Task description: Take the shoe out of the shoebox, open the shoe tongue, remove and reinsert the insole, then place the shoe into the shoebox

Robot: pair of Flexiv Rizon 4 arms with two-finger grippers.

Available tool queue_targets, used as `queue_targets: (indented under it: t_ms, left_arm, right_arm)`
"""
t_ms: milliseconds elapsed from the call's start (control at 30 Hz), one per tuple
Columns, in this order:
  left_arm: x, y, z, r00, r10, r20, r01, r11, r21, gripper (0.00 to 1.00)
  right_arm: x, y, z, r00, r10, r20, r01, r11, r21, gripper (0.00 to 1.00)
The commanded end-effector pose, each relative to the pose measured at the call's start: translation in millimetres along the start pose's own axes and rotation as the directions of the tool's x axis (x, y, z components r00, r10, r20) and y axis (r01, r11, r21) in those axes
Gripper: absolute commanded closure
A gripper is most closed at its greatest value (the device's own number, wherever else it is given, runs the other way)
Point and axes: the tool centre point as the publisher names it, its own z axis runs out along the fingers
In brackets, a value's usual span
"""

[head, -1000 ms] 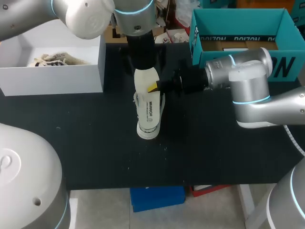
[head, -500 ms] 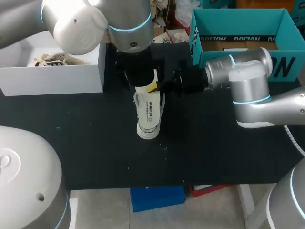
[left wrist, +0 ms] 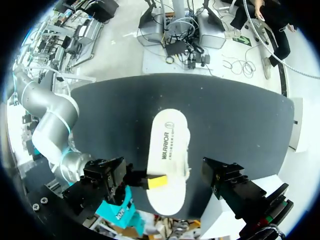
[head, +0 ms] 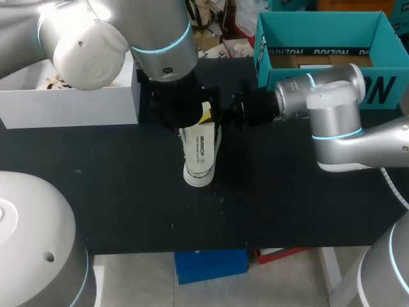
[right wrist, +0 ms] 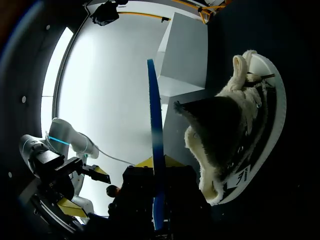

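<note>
In the head view, the white lace-up shoe with a fleecy lining [head: 198,174] stood on the black bench [head: 128,192], outside both boxes. It sat directly under the left end effector [head: 182,110]. The left fingers were hidden, but the left wrist view showed them wide apart. The right end effector [head: 214,117] sat beside the shoe, clamped on what I judged to be the flat white printed insole [head: 201,144] lying over the shoe's opening.

The step looked like seating that insole. It should be kept low and in line with the shoe and fed in front end first, while the left arm steadies or presses it down. The teal cardboard shoebox [head: 263,45] lay behind the right end effector, and a white open box [head: 70,99] lay off beside the left one. Both were well apart from the shoe.

In the left wrist view, the insole lay straight ahead of the end effector. One yellow right fingertip rested on its edge, just where the left might need to press, so crowding was the risk.

In the right wrist view, a thin blue edge ran out from between the right fingers, probably the insole seen edge-on. The shoe's dark, fleece-lined mouth lay just beside it. The bunched laces and lining could snag the insole.
</note>
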Motion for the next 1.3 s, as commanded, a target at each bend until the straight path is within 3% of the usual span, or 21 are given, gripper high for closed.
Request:
queue_targets:
  t_ms: [33, 200, 233, 267, 867, 1067, 1167, 1200, 1300]
  left_arm:
    - [29.4, 5, 1, 0.947, -0.006, 0.321, -0.022, 0.996, 0.082, 0.00]
    - [41.2, 8, 1, 0.832, -0.001, 0.554, -0.132, 0.971, 0.201, 0.00]
    - [43.5, 9, 5, 0.831, 0.002, 0.556, -0.137, 0.970, 0.201, 0.00]
    - [41.6, 12, 9, 0.891, 0.004, 0.454, -0.095, 0.979, 0.178, 0.00]
    - [41.6, 12, 9, 0.891, 0.004, 0.454, -0.095, 0.979, 0.178, 0.00]
    - [57.8, 12, 23, 0.775, -0.071, 0.628, -0.075, 0.976, 0.202, 0.00]
    - [61.5, 13, 25, 0.703, -0.139, 0.698, -0.063, 0.965, 0.256, 0.00]
    - [63.3, 14, 27, 0.681, -0.179, 0.710, -0.055, 0.955, 0.293, 0.00]
    - [63.3, 14, 27, 0.681, -0.179, 0.710, -0.055, 0.955, 0.293, 0.00]
  right_arm:
    - [-0.4, 0.3, 0, 1.000, 0.001, 0.001, -0.001, 1.000, 0.002, 1.00]
    - [-0.4, 0.3, 0, 1.000, 0.001, 0.001, -0.001, 1.000, 0.002, 1.00]
    - [-0.4, 0.3, 0, 1.000, 0.001, 0.001, -0.001, 1.000, 0.002, 1.00]
    - [-0.4, 0.3, 0, 1.000, 0.001, 0.001, -0.001, 1.000, 0.002, 1.00]
    - [-0.4, 0.3, 0, 1.000, 0.001, 0.001, -0.001, 1.000, 0.002, 1.00]
    - [-0.4, 0.3, 0, 1.000, 0.001, 0.001, -0.001, 1.000, 0.002, 1.00]
    - [-0.4, 0.3, 0, 1.000, 0.001, 0.001, -0.001, 1.000, 0.002, 1.00]
    - [-0.4, 0.3, 0, 1.000, 0.001, 0.001, -0.001, 1.000, 0.002, 1.00]
    - [-0.4, 0.3, 0, 1.000, 0.001, 0.001, -0.001, 1.000, 0.002, 1.00]
